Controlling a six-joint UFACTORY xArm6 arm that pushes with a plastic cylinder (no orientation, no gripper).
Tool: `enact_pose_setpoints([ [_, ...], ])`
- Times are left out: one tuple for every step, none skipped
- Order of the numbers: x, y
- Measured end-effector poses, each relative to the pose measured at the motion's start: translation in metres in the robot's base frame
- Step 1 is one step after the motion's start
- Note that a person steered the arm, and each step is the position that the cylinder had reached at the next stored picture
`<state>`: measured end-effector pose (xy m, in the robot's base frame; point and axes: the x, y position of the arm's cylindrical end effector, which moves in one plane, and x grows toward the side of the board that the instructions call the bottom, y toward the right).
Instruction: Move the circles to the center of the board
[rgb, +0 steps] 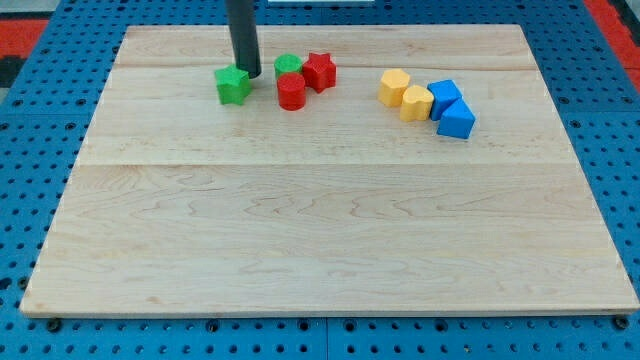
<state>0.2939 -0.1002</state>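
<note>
A red circle block (291, 92) and a green circle block (288, 66) sit touching near the view's top, left of centre. A red star (320, 71) touches them on the right. A green star (232, 85) lies to their left. My tip (249, 76) rests on the board between the green star and the circles, right at the star's upper right edge, a short gap left of the green circle.
The wooden board (330, 230) lies on a blue pegboard. At the view's upper right sit two yellow blocks (395, 87) (416, 102), touching, with a blue block (444, 97) and a blue triangle-like block (457, 120) beside them.
</note>
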Motion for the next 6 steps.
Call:
enact_pose_setpoints([
  [-0.022, 0.002],
  [-0.067, 0.045],
  [-0.017, 0.049],
  [0.030, 0.044],
  [0.037, 0.049],
  [0.023, 0.068],
])
